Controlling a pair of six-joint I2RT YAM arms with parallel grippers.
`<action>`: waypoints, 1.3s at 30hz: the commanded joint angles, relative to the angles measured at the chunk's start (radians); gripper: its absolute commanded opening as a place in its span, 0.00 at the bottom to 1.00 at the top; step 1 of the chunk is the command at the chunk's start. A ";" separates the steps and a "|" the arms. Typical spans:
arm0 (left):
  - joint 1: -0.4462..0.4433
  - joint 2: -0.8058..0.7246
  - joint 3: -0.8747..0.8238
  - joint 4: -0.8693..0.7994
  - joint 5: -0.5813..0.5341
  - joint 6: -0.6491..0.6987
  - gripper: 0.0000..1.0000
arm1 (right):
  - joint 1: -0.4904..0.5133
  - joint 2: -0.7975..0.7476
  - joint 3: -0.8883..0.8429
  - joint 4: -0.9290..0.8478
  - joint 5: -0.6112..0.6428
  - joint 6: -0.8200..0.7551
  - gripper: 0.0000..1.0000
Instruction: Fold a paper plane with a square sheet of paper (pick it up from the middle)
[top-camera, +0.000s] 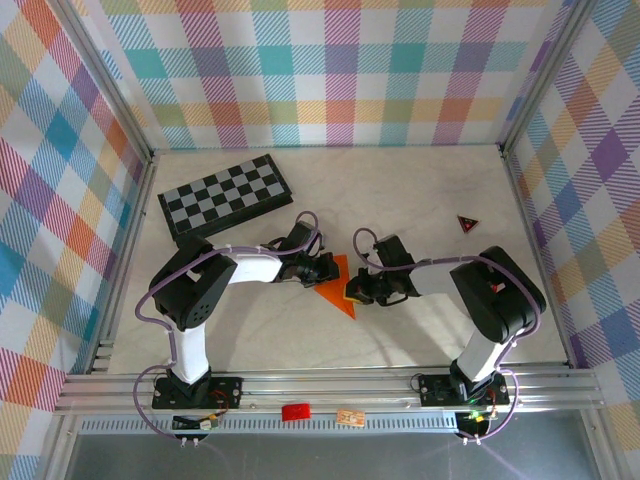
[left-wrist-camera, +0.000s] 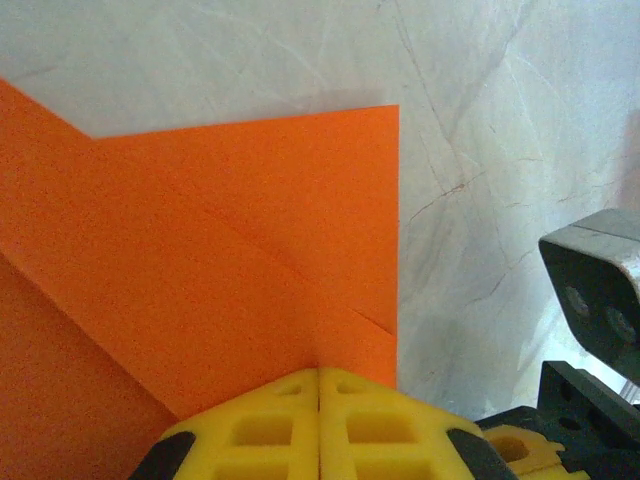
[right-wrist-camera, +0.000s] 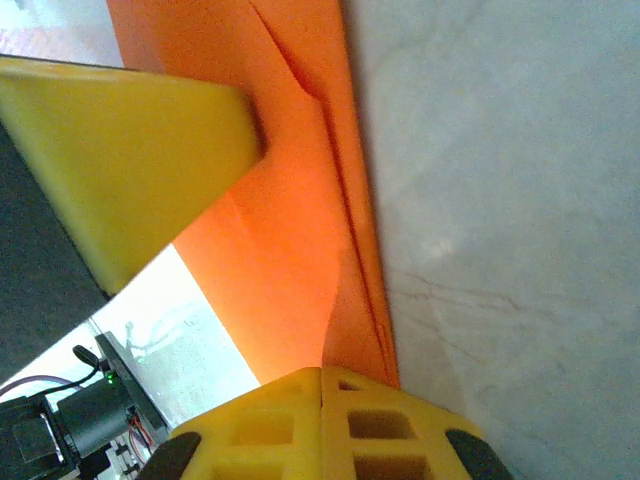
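Left hand (left-wrist-camera: 320, 380) pressed together, pressing down on orange sheet of paper (left-wrist-camera: 220, 260); sheet spreads ahead of it. Right hand (right-wrist-camera: 320, 378) pressing along folded edge. Sheet between hands, long axis near-far, pointed tip toward near counter (top-camera: 430, 190) edge.

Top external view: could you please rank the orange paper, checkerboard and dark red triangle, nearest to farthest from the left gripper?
From the left gripper:
1. the orange paper, at its fingertips, centre.
2. the checkerboard, far left.
3. the dark red triangle, far right.
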 joint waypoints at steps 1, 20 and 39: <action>0.003 0.041 -0.033 -0.082 -0.070 0.014 0.08 | 0.000 -0.039 0.022 -0.100 -0.015 -0.008 0.01; 0.003 0.052 -0.028 -0.080 -0.067 0.015 0.08 | 0.037 -0.041 -0.044 -0.141 0.003 -0.025 0.02; 0.003 0.047 -0.030 -0.074 -0.064 0.011 0.08 | 0.036 -0.255 -0.080 -0.144 -0.030 0.027 0.03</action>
